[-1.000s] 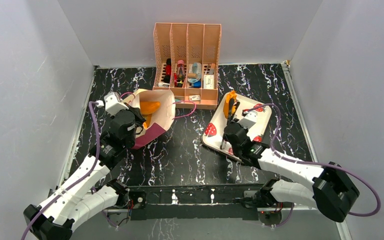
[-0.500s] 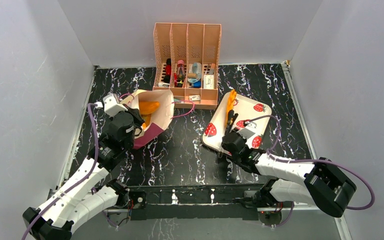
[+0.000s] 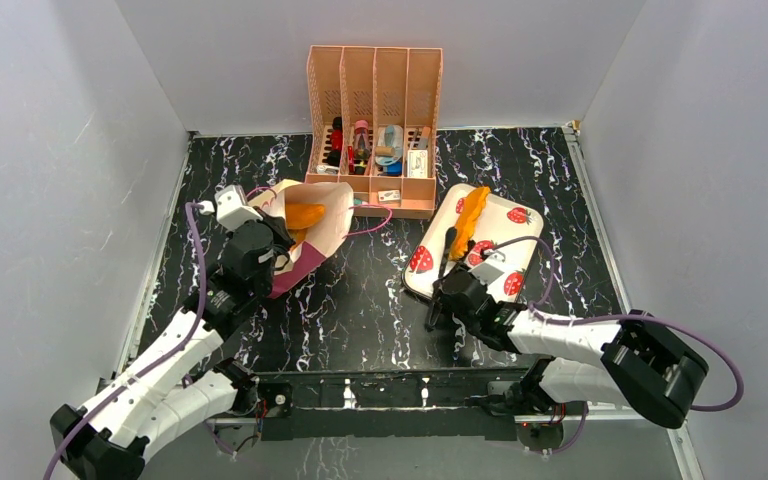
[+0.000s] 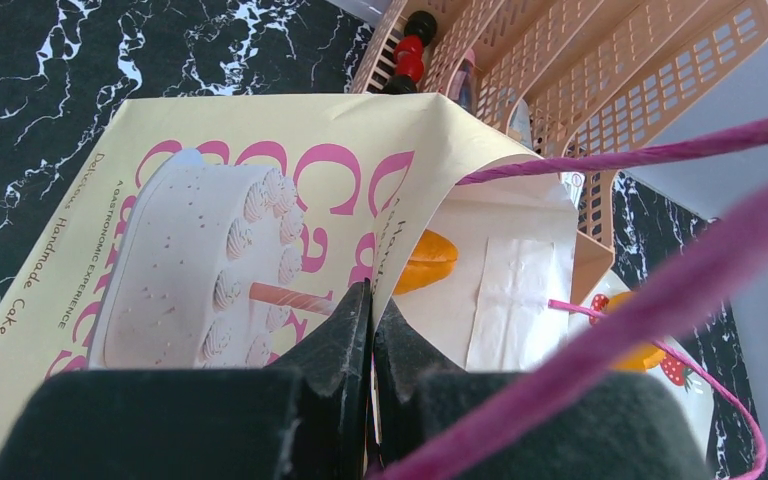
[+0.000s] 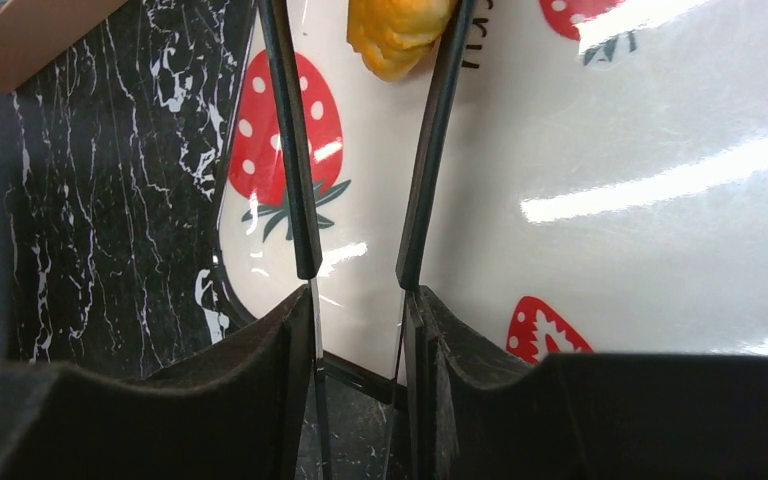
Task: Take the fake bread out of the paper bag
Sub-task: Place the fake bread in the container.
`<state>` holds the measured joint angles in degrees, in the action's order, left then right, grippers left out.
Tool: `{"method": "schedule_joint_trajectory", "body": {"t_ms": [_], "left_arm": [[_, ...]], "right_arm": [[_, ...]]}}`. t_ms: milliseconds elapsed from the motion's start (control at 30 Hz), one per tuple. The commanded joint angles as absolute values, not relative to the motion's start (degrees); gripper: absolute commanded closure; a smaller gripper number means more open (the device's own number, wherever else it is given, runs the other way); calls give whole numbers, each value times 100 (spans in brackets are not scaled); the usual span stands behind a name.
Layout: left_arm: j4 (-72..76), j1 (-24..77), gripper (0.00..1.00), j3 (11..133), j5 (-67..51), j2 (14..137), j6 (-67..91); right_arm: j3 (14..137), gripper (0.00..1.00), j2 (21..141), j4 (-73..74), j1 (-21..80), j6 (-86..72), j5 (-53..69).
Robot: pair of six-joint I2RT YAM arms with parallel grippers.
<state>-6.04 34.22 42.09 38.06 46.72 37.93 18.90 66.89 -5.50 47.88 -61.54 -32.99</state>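
- Right now your left gripper [image 4: 371, 310] is pressed together on the left rim of the paper bag [image 4: 210, 220], pinching the paper so that the mouth is held open.
- That bag sits toward the far-left corner of the counter [image 3: 360, 300], just beside the peach file organiser [image 3: 375, 90]. Two orange loaves show inside it, against the back wall.
- Your right gripper [image 5: 360, 20] is spread and holds a pair of black-tipped tongs, hovering over the strawberry-print tray [image 5: 610, 130] on the counter's right half. A third loaf [image 3: 472, 208] lies on the tray's far end, just ahead of the fingertips.
- Expect the glossy loaf to be light, rigid and slippery. You would do best to take it across its narrow middle, not by a tapered end, where it could squirt out of the fingers.
- Treat the bag as thin and flimsy. A hard pull could crumple it, tear the rim or drag it along the counter.
- Watch the pink cord handle [image 3: 375, 228] by the mouth, since it may snag a finger going in.
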Motion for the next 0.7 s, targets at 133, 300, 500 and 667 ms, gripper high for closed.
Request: {"method": "schedule_joint_trajectory", "body": {"t_ms": [133, 300, 500, 667], "left_arm": [[-784, 3395, 100, 4212, 3965, 4361, 3725], [-757, 3394, 100, 4201, 3997, 4348, 3679], [-641, 3395, 100, 4192, 3937, 4346, 3595], [-618, 3396, 100, 4166, 3830, 4394, 3585]], "right_arm": [[2342, 66, 6780, -1102, 4890, -5740, -3121], [2455, 66, 6511, -897, 4939, -5483, -3055], [2644, 66, 6037, 76, 4989, -5696, -3470], [2507, 66, 5116, 640, 5052, -5910, -3753]]}}
